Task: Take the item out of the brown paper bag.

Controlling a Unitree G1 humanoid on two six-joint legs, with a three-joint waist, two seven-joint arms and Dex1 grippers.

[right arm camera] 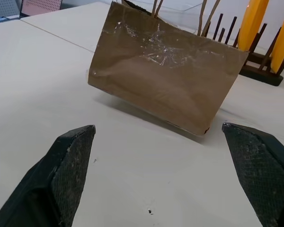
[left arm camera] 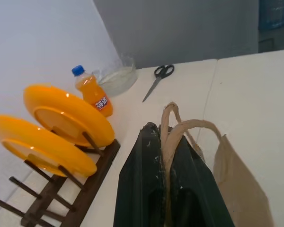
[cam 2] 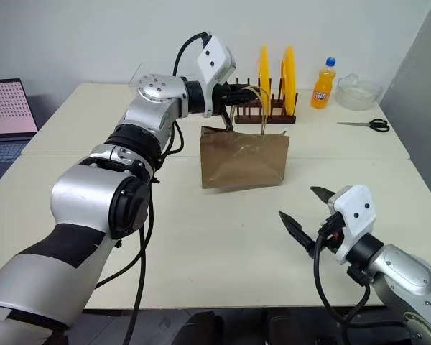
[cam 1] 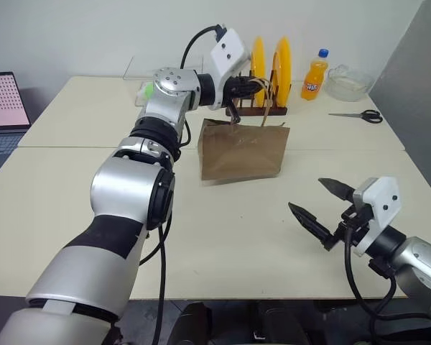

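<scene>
Head views: the left claw (cam 1: 253, 88) is closed on the handles (cam 2: 258, 97) of the bag (cam 1: 244, 151), which hangs just above the tabletop (cam 1: 223, 237) in front of a plate rack (cam 1: 267, 108). The right claw (cam 1: 322, 208) waits near the front edge, spread wide and empty.

Left wrist view: both black fingers (left arm camera: 146, 189) pinch the tan loops; an orange soda bottle (left arm camera: 93, 92) and scissors (left arm camera: 158, 78) lie beyond.

Right wrist view: the bag's creased side faces the open jaws. The item is probably inside, unseen. A hard pull could tear the thin handles or tip the bag.
</scene>
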